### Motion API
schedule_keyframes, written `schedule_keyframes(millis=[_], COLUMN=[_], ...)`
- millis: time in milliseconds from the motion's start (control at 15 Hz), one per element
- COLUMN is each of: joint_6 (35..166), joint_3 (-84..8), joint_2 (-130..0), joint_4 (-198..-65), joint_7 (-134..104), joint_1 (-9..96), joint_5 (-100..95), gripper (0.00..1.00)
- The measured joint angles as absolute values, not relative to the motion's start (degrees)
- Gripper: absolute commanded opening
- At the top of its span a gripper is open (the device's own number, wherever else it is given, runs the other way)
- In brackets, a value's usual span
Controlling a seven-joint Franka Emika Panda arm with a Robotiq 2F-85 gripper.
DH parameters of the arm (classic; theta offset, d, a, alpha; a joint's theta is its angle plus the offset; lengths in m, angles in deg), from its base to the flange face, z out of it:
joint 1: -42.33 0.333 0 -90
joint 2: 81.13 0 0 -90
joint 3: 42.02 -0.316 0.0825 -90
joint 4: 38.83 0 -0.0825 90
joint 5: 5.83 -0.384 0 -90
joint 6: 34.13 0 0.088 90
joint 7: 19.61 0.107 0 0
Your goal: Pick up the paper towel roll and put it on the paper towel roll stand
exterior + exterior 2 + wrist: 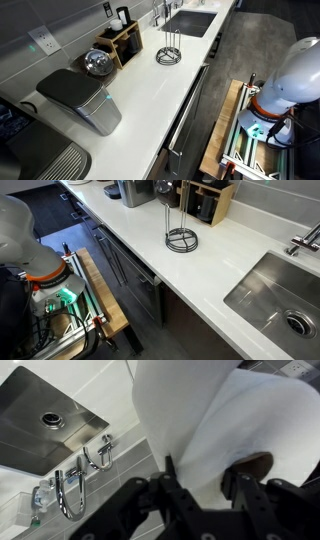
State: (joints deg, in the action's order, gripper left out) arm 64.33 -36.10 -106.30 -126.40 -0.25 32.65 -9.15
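One thick white cylindrical paper towel roll (205, 410) is present, seen in the wrist view only. It fills most of that view, with its brown cardboard core showing at the end. One black two-fingered gripper (200, 470) is partly open, its fingers at the core end of the roll, clamped against the paper.

One dark wire paper towel roll stand (169, 52) with a ring base stands upright on the white countertop (120, 235) in both exterior views, between one wooden organizer (122, 42) and one stainless steel sink (275, 295); the roll is not on it. Also counted: two chrome faucets (75, 485), one grey appliance (82, 98), one shiny steel bowl (97, 63).
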Motion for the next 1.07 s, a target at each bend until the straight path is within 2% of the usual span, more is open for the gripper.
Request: schedule_keyframes(millis=[1067], joint_6=[57.38], joint_3=[-32.77], joint_2=[-101.55], joint_4=[-123.15], joint_7=[-0.99], joint_1=[31.65], joint_5=[-9.41], gripper=[0.19])
